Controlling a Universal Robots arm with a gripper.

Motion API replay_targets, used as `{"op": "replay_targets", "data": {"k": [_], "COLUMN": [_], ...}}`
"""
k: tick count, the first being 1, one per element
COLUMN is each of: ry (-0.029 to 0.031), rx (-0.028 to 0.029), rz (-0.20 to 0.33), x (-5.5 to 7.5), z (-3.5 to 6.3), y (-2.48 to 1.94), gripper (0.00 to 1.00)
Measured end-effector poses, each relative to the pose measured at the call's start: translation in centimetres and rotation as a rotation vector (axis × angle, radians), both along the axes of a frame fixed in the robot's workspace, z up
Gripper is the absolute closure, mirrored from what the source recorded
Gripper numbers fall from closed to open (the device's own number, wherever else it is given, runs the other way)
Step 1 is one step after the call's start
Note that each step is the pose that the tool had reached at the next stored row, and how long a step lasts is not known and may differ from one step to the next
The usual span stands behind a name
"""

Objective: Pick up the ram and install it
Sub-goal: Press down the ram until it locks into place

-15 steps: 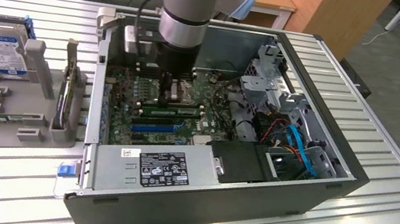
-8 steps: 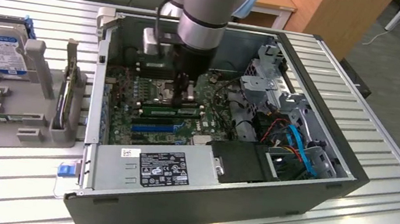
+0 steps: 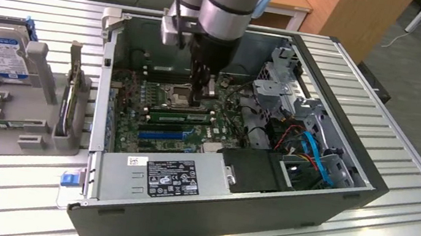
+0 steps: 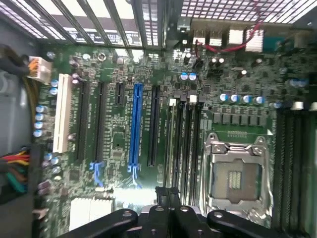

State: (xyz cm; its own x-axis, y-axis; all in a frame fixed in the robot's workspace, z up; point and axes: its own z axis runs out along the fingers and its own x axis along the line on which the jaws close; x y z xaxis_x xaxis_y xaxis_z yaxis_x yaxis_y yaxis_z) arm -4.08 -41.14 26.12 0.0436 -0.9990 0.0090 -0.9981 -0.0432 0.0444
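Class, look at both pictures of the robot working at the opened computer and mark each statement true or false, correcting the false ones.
1. The gripper is down inside the computer case, over the motherboard. True.
2. The hard drive lies inside the case. False: it stands in a grey holder outside, at the exterior view's left.
3. The processor socket is empty. True.
4. All long expansion slots are white. False: one blue slot sits among black ones.

The open computer case (image 3: 230, 152) is seen from high above and farther off in the exterior view; its motherboard (image 4: 163, 124) is viewed closely, straight down, from the wrist.
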Motion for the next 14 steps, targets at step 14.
{"op": "replay_targets", "data": {"k": [14], "ry": [0.0012], "rx": [0.0], "rz": [0.0], "x": [0.8], "z": [6.35], "y": [0.0], "gripper": [0.89]}}
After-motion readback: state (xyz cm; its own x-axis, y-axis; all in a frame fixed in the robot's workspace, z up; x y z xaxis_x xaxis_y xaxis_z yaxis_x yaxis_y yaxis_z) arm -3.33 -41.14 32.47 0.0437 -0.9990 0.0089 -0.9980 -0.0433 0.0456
